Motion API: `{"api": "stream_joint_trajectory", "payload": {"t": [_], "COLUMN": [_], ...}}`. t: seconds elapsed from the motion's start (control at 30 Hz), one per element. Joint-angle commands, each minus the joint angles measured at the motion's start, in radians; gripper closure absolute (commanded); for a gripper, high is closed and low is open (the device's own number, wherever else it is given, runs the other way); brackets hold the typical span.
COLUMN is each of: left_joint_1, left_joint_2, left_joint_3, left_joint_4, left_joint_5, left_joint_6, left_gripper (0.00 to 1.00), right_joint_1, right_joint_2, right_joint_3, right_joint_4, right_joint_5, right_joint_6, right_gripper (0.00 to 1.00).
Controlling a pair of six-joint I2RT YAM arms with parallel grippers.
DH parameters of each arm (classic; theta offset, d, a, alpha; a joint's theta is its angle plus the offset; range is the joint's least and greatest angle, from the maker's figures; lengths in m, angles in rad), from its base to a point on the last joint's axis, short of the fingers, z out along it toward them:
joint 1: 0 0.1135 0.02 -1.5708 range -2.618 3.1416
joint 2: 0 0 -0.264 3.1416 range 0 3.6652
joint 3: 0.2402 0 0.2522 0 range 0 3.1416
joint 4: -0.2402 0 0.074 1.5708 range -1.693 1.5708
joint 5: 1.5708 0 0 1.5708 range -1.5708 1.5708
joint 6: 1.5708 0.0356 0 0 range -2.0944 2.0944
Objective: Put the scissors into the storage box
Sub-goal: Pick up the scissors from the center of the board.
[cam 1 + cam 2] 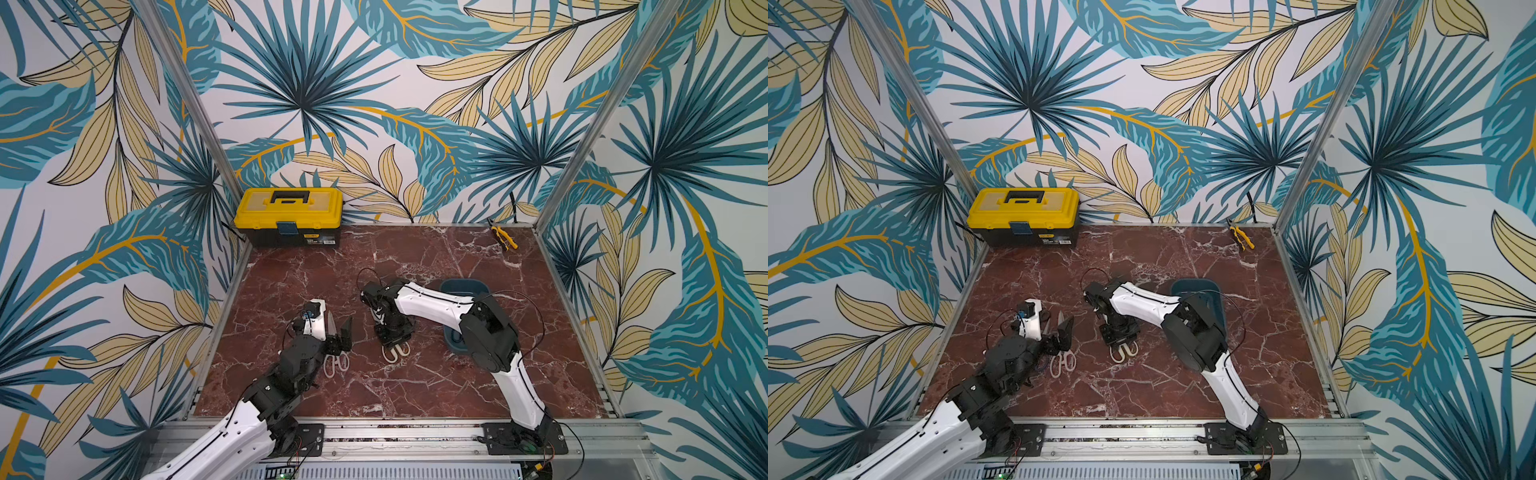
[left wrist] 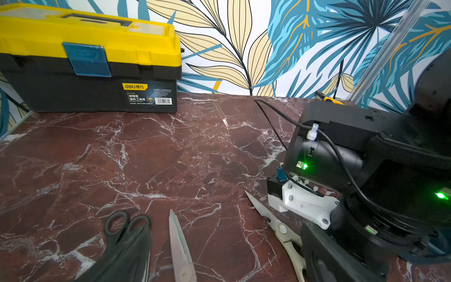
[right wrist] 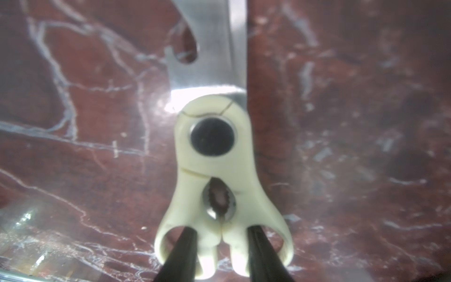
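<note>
Cream-handled scissors point(image 1: 395, 354) point(image 3: 212, 161) lie flat on the marble mid-table. My right gripper point(image 1: 395, 338) point(image 3: 220, 229) points straight down on them, one finger in each handle loop, squeezing the inner bars together. Pale pink-handled scissors point(image 1: 336, 364) point(image 2: 180, 244) lie to the left, blades pointing away. My left gripper point(image 1: 337, 332) point(image 2: 224, 263) hovers well above them, tipped nearly sideways, open, one finger on each side. Black-handled scissors point(image 2: 117, 223) lie below its left finger. The dark teal storage box point(image 1: 461, 286) point(image 1: 1196, 287) stands right of centre, largely hidden behind my right arm.
A yellow-and-black toolbox point(image 1: 289, 216) point(image 2: 90, 61) sits in the back left corner. Small yellow-handled pliers point(image 1: 505, 237) lie at the back right. Aluminium posts and patterned walls close the table in on three sides.
</note>
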Motion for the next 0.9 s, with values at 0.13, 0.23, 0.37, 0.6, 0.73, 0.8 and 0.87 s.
{"api": "stream_joint_trajectory", "payload": {"t": [0.13,0.23,0.37,0.6,0.73,0.8,0.87], "left_joint_1": [0.005,0.005,0.005,0.002,-0.047,-0.119,-0.202], "left_joint_2": [-0.006,-0.012,-0.026,0.012,0.139,0.219,0.311], "left_joint_3": [0.012,0.021,0.016,0.049,0.194,0.264,0.333], "left_joint_4": [0.028,0.021,0.052,0.123,0.050,0.046,0.039], "left_joint_5": [0.048,0.067,0.074,0.183,0.320,0.364,0.388], "left_joint_6": [0.037,0.053,0.052,0.099,0.165,0.229,0.307], "left_gripper": [0.00,0.00,0.00,0.01,0.02,0.02,0.01], "right_joint_1": [-0.026,-0.027,-0.033,-0.096,-0.155,-0.201,-0.246], "right_joint_2": [-0.001,-0.046,-0.123,-0.235,-0.316,-0.368,-0.422], "right_joint_3": [-0.035,-0.031,-0.034,-0.038,-0.078,-0.118,-0.171], "right_joint_4": [0.043,0.043,0.044,0.049,0.049,0.051,0.051], "right_joint_5": [0.071,0.083,0.084,0.086,0.133,0.156,0.201], "right_joint_6": [-0.004,-0.011,-0.007,-0.008,0.003,0.011,0.014], "right_gripper": [0.73,0.73,0.74,0.76,0.76,0.76,0.76]}}
